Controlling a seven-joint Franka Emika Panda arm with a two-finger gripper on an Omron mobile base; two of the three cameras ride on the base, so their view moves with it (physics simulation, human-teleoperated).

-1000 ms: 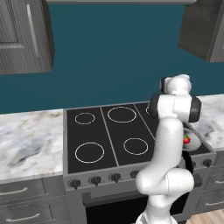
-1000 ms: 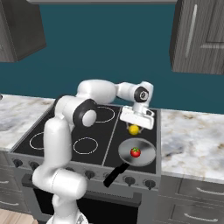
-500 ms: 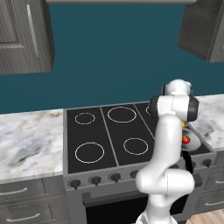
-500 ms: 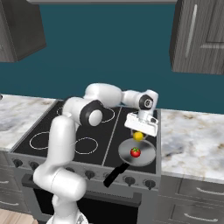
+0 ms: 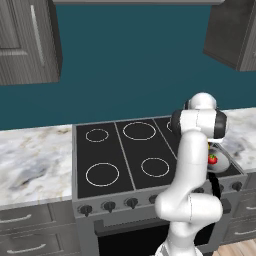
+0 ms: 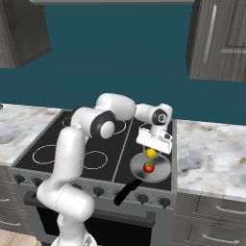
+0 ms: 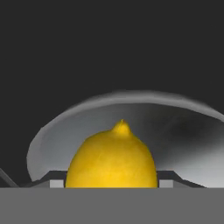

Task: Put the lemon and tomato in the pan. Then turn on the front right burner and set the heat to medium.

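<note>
— Lemon (image 6: pixel 151 153): where is it?
— Clamped in the gripper (image 6: pixel 152 152), hanging just above the pan (image 6: pixel 162 170) on the stove's near right burner.
— And the tomato (image 6: pixel 149 167)?
— Lying in the pan, directly below.

The white arm rises from the base, bends at its dark elbow and reaches forward and to the right, with the wrist turned down. The tool (image 6: pixel 151 153) points downward at the end of the arm. Its two fingers are closed on the lemon (image 6: pixel 151 153), one on each side, and hold it in the air.
</note>
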